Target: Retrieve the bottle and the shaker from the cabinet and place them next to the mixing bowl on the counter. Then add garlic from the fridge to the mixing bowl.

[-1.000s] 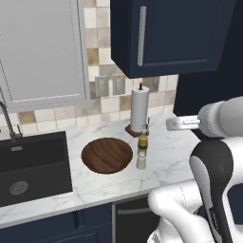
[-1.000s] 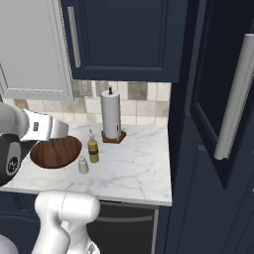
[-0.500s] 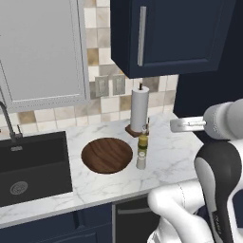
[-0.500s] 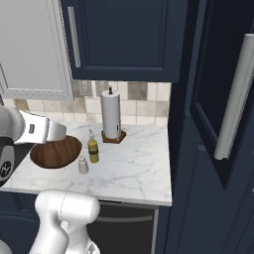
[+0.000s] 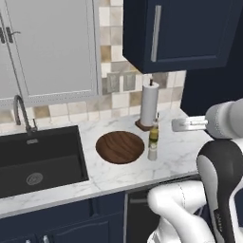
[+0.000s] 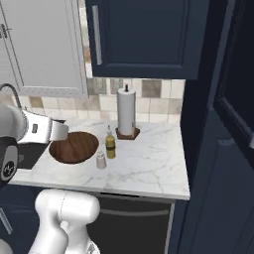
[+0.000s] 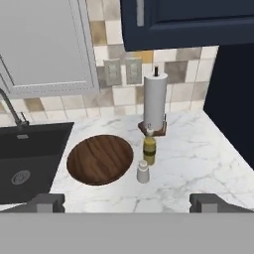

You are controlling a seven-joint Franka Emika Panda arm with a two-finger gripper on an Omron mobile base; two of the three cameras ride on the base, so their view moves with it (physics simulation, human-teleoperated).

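The dark-brown wooden mixing bowl [image 5: 120, 147] [image 6: 74, 147] [image 7: 100, 159] sits on the white marble counter [image 5: 175, 152] [image 7: 198, 158]. Just right of it stand the olive-yellow bottle [image 5: 154, 135] [image 6: 110, 146] [image 7: 149, 149] and, in front of that, the small pale shaker [image 5: 152, 153] [image 6: 100, 159] [image 7: 143, 172]. My gripper [image 5: 174, 125] [image 6: 63, 131] [image 7: 128, 203] hangs open above the counter's front, well back from all three, with nothing between its fingertips [image 7: 47, 202]. Above the counter, the navy cabinet [image 5: 180, 33] [image 6: 144, 34] is shut. The garlic and the fridge are out of view.
A tall white paper-towel roll [image 5: 149, 103] [image 6: 126, 111] [image 7: 155, 101] stands behind the bottle at the tiled wall. A black sink [image 5: 38, 159] [image 7: 30, 158] with a faucet [image 5: 21, 114] lies left of the bowl. A tall navy panel [image 6: 223, 124] closes the counter's right end.
The whole picture has slid a little to the right in both base views, so the camera has moved. Bowl, bottle and shaker stand as before; the gripper stays open.
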